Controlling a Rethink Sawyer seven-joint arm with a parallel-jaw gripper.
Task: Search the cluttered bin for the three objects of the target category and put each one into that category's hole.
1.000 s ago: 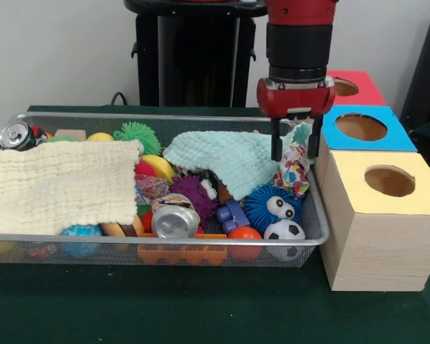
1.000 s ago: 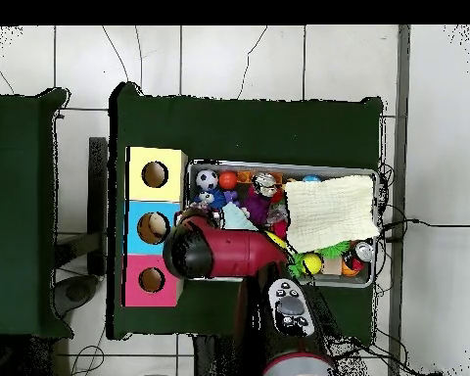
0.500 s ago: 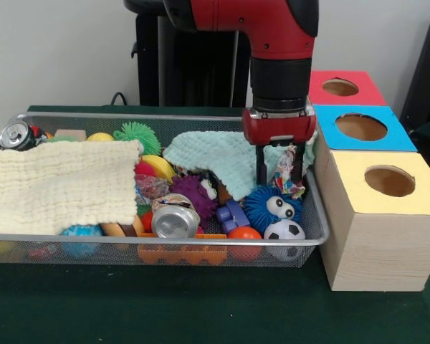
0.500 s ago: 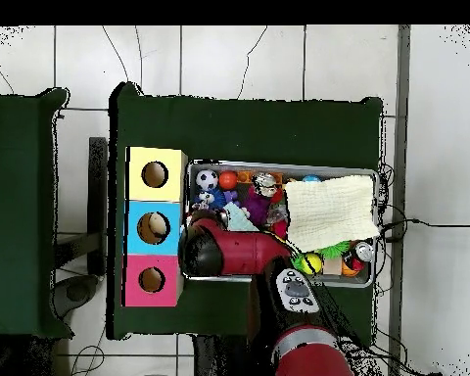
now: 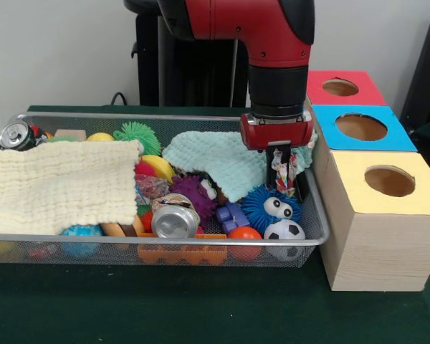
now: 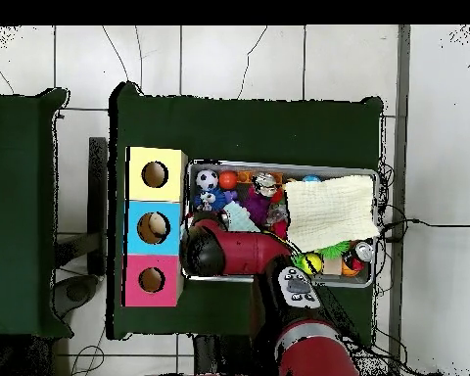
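Red-cased, the gripper (image 5: pixel 281 170) stood low in the wire bin (image 5: pixel 201 119) beside the blue-topped box (image 5: pixel 365 129), its fingers narrowed around a crumpled multicoloured wrapper (image 5: pixel 282 174) just above the blue googly-eyed ball (image 5: pixel 272 206). The pick step looked underway. Next, lifting the wrapper clear of the green cloth (image 5: pixel 215 158) and carrying it over a box hole would be needed.

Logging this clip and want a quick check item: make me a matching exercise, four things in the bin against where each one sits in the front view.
Things:
1. soccer ball
2. yellow cloth
3. crushed can
4. claw

Places:
A. left half of the bin
B. front right corner, below the blue ball with eyes
C. front middle, end facing the camera
D. right end, closed on a patterned wrapper

Pairs: 1-B, 2-A, 3-C, 4-D
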